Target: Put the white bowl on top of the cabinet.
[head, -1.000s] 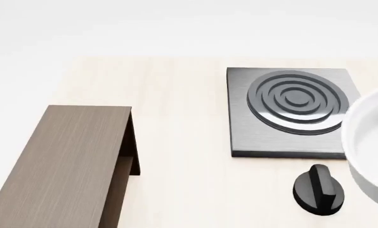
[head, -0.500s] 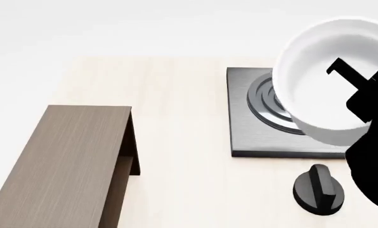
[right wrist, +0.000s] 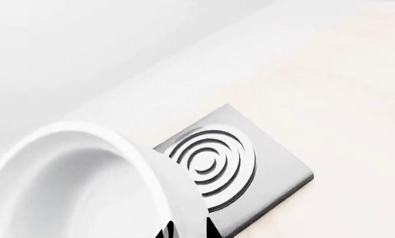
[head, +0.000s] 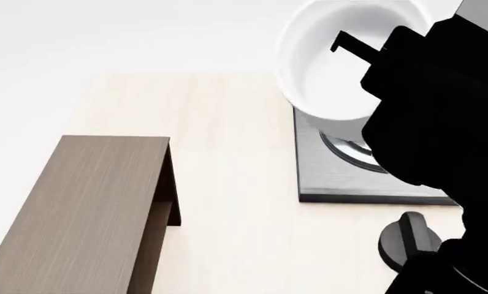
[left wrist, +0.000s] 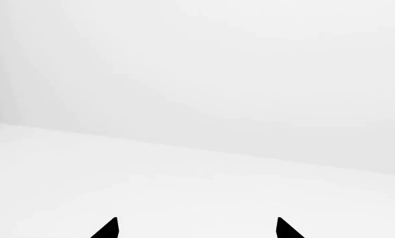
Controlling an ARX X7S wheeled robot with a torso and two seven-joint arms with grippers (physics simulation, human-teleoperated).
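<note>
The white bowl (head: 322, 79) hangs in the air above the far edge of the stove plate, held up by my right gripper (head: 350, 49). One black finger reaches inside the bowl; the other is outside its wall. In the right wrist view the bowl (right wrist: 72, 183) fills the near side, and the right gripper (right wrist: 187, 230) is shut on its wall at the rim. The dark-brown cabinet (head: 89, 208) lies low at the left of the table, well to the left of the bowl, its flat top bare. My left gripper (left wrist: 196, 230) stands open against plain white, holding nothing.
A grey stove plate (head: 334, 177) with concentric rings lies on the light wood table (head: 227, 184) under the bowl, also shown as the stove plate (right wrist: 237, 163) in the right wrist view. A black knob (head: 403, 239) sits in front of it. My right arm (head: 440, 122) covers the right side.
The bowl has risen and travelled left from the right edge to above the stove plate's far side, carried by the right gripper. More of the right arm now shows.
</note>
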